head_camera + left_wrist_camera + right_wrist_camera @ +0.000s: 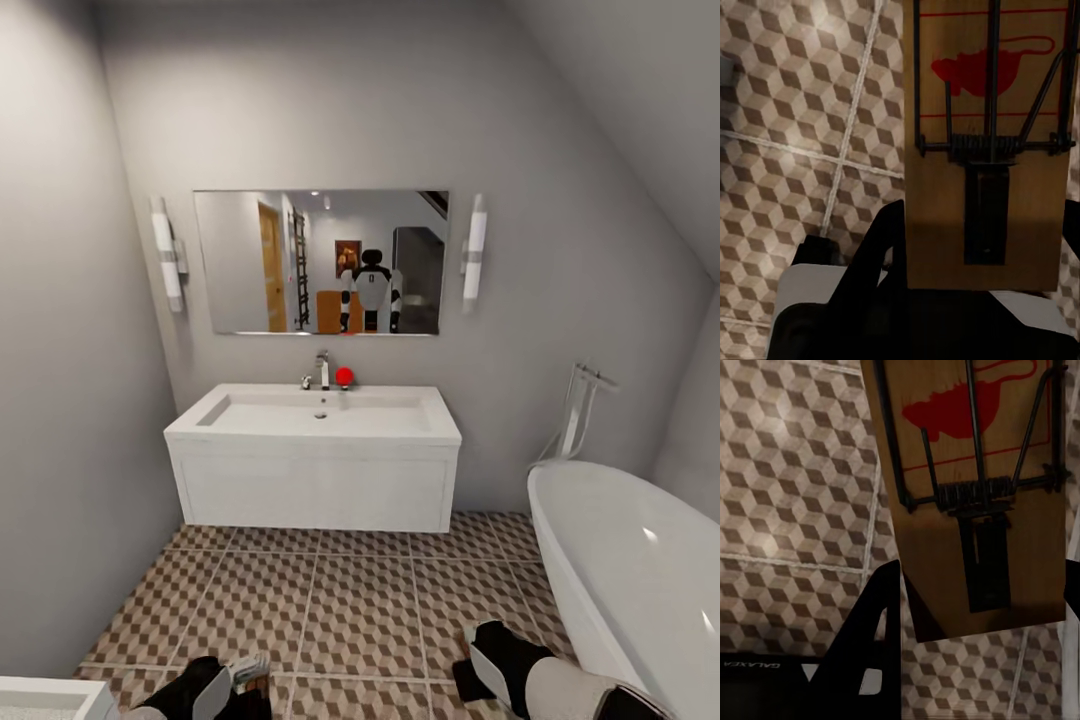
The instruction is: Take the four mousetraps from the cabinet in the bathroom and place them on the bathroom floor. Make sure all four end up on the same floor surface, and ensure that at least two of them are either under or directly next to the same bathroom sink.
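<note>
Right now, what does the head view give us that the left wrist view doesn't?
Head view alone: the sink with its tap, the mirror, the bathtub.
Left wrist view alone: a close look at a wooden mousetrap with a red mouse print, clamped in the left end effector.
Both: the cube-pattern bathroom floor.

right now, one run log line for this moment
left gripper: holds mousetrap | right gripper: holds second mousetrap | facing: sink | below: bathroom floor
</note>
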Tool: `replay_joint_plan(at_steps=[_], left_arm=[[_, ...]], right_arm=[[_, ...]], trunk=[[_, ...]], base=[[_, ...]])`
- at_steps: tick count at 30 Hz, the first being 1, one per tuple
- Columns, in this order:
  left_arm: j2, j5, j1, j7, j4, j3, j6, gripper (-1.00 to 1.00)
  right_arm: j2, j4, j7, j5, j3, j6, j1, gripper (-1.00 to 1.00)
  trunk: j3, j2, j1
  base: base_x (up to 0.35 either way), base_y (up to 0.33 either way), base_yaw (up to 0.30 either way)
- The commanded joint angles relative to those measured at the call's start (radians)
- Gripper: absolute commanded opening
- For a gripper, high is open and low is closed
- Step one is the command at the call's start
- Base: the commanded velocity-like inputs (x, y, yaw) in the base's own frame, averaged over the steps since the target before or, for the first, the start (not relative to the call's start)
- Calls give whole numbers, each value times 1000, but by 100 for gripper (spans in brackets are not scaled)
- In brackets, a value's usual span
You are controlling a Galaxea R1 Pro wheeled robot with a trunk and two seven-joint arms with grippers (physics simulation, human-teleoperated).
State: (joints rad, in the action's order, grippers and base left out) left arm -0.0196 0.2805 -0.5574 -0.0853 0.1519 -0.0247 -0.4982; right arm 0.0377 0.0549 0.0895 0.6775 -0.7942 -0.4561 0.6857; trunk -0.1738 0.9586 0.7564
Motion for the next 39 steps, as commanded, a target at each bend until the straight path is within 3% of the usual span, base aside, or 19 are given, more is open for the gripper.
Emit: replay_joint_plan(at_steps=[1,13,20,28,39], left_arm=[[0,9,-5,-11,2,-1,-12,-100],[-1,9,-107,-11,1,-2,-119,-100],[-4,9,-151,-11,1,-2,-175,-100],[-20,9,-218,-12,1,-2,-298,-100],[-34,4,-252,-34,1,-1,-335,-100]], right_arm=[[1,2,7,13,-7,-15,7,-100],[4,2,8,13,-5,-36,58,-100],[15,2,9,14,-5,-97,109,-100],[17,1,9,15,-5,-137,151,-100],[16,0,10,16,-4,-171,177,-100]], trunk=[[-6,8,4],[-63,92,50],[-97,141,77],[-134,197,108],[-187,274,150]], base=[[0,0,0],[0,0,0],[0,0,0],[0,0,0],[0,0,0]])
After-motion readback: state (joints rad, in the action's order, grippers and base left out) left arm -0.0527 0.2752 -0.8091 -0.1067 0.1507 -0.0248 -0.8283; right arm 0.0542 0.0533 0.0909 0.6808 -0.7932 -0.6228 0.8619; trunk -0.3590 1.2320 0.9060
